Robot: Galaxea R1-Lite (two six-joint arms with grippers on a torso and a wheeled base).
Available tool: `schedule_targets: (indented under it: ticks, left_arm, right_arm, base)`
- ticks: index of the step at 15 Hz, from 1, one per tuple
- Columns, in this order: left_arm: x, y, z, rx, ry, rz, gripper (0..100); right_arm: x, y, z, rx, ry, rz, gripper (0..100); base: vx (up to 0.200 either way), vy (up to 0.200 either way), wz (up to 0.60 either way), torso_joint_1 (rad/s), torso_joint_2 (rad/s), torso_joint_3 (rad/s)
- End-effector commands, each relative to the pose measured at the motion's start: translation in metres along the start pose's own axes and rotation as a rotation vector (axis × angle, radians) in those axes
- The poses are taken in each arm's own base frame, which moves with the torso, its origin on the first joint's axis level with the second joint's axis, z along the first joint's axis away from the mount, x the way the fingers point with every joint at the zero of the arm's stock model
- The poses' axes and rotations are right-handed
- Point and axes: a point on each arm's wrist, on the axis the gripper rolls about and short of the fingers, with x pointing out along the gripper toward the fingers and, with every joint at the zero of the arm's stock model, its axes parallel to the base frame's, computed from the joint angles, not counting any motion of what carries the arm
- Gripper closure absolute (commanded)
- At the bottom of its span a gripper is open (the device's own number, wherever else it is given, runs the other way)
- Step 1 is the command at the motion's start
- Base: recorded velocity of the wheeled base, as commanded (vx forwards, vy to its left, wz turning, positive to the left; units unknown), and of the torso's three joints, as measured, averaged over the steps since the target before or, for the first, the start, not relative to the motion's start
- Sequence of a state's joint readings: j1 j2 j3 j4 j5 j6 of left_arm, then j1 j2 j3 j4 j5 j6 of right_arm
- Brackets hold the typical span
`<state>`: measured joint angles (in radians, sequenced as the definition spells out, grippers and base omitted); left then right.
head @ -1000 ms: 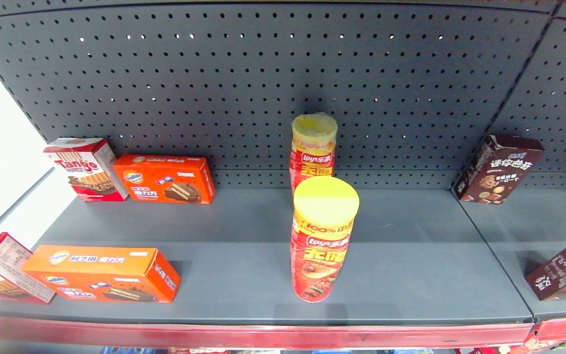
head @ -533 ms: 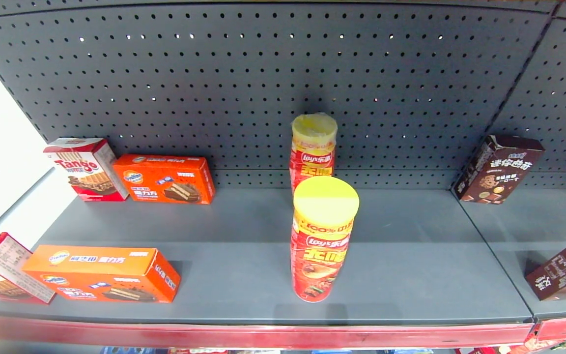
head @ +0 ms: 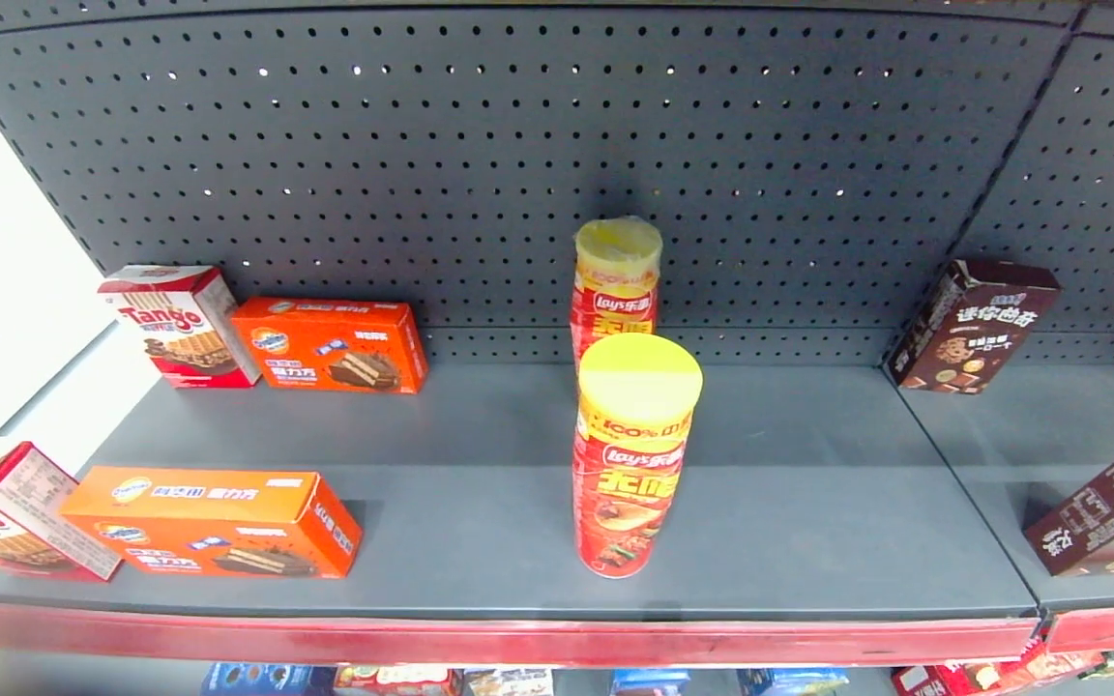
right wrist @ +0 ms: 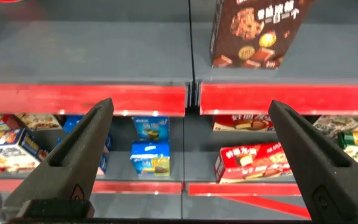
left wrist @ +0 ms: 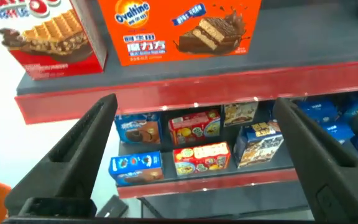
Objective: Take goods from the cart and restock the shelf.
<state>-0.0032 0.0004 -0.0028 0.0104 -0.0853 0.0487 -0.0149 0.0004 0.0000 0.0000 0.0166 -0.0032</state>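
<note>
Restocking is looking to be between placements, since both tools are hanging empty in front of the shelf (head: 808,503). Left tool (left wrist: 194,104) is spreading its fingers wide with nothing between them. It is facing the red edge strip (left wrist: 229,87) under the near orange box (left wrist: 179,31) and the near wafer box (left wrist: 48,34). Right tool (right wrist: 191,104) is likewise released and carrying nothing, and it is pointing at the strip below the near brown box (right wrist: 260,31) on the right-hand section.

Goods already on the shelf are standing as follows. Near can (head: 636,454) is sitting upright in the middle towards the front. Far can (head: 615,280) is standing straight behind it, close against the pegboard (head: 422,145). At the far left, the far wafer box (head: 180,324) and the far orange box (head: 335,345) are standing side by side. Far brown box (head: 978,324) is standing upright at the far right.

Judging from this, the step in hand is going for the next item, not setting one down. The next move is probably calling for a turn to the cart and a grasp suited to whatever is picked. After that comes a return to one of the bare stretches on either side of the cans. Any approach there is needing care, because the near can is standing tall and alone and a passing nudge could tip it.
</note>
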Motion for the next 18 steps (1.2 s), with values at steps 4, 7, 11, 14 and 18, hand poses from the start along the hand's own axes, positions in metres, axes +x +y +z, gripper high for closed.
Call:
schedule_targets:
  ticks: [4, 7, 11, 14, 18]
  left_arm:
    - [-0.0001, 0.0, 0.0, 0.0, 0.0, 0.001, 0]
    - [-0.0001, 0.0, 0.0, 0.0, 0.0, 0.001, 0]
    - [-0.0001, 0.0, 0.0, 0.0, 0.0, 0.001, 0]
    - [-0.0001, 0.0, 0.0, 0.0, 0.0, 0.001, 0]
    - [-0.0001, 0.0, 0.0, 0.0, 0.0, 0.001, 0]
  right_arm:
    - [0.0, 0.0, 0.0, -0.001, 0.0, 0.0, 0]
    - [0.0, 0.0, 0.0, -0.001, 0.0, 0.0, 0]
    - [0.0, 0.0, 0.0, -0.001, 0.0, 0.0, 0]
    - [0.0, 0.0, 0.0, -0.001, 0.0, 0.0, 0]
    - [0.0, 0.0001, 0.0, -0.004, 0.0, 0.0, 0]
  base:
    - [0.0, 0.0, 0.0, 0.0, 0.0, 0.0]
    - [0.0, 0.0, 0.0, 0.0, 0.0, 0.0]
    - [0.0, 0.0, 0.0, 0.0, 0.0, 0.0]
    - [0.0, 0.0, 0.0, 0.0, 0.0, 0.0]
    - [0.0, 0.0, 0.0, 0.0, 0.0, 0.0]
